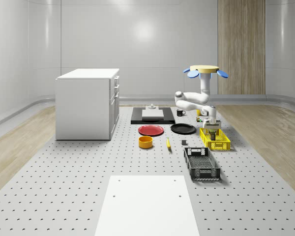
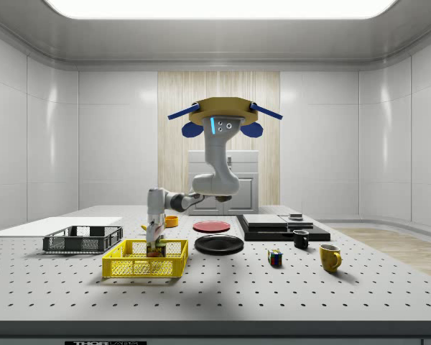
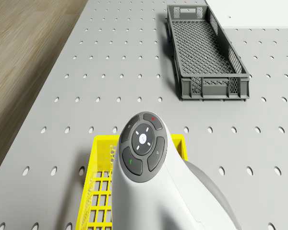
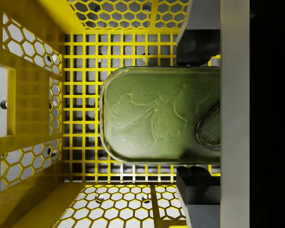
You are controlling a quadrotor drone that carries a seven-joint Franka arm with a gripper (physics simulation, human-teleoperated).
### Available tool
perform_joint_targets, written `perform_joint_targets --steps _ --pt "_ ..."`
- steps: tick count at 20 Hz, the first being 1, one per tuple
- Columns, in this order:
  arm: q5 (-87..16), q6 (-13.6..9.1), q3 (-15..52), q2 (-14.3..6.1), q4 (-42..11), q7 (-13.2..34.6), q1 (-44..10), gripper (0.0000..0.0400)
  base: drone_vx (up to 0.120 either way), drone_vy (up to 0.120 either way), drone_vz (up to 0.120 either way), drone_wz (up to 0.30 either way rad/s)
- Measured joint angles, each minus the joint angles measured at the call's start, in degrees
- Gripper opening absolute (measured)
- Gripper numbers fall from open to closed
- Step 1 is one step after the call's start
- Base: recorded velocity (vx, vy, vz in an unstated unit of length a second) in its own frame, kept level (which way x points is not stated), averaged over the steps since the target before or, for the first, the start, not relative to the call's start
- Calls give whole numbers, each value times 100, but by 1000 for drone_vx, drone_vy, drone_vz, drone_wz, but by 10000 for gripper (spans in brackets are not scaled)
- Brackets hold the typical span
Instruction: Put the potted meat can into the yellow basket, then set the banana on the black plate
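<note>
The drone (image 1: 204, 70) hovers above the table just behind the yellow basket (image 1: 221, 145), its arm bent down into it. Inside the basket (image 4: 28, 95) my gripper (image 4: 192, 116) is shut on the potted meat can (image 4: 156, 116), one finger against each long side, with the can's green top facing the wrist camera just above the mesh floor. From the side, the gripper (image 2: 154, 241) reaches below the basket's rim (image 2: 140, 267). The banana (image 1: 168, 143) lies on the table between the orange bowl and the basket. The black plate (image 1: 183, 129) sits bare behind it.
A dark grey crate (image 1: 201, 163) stands in front of the basket. A red plate (image 1: 151, 130) and an orange bowl (image 1: 145, 142) lie toward the whole-scene view's left, beside a white cabinet (image 1: 88, 103). A black mug (image 2: 300, 238), a cube (image 2: 274, 257) and a yellow mug (image 2: 330, 256) stand beyond the plate.
</note>
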Motion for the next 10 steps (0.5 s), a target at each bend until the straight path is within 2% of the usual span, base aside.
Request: perform_joint_targets --steps 2,9,10 --pt "9 -9 6 11 -3 -4 6 362 0 0 20 0" --pt "121 -74 122 38 -41 -16 42 393 0 0 120 0" --pt "127 -79 129 41 -43 -17 44 395 40 -120 120 0"
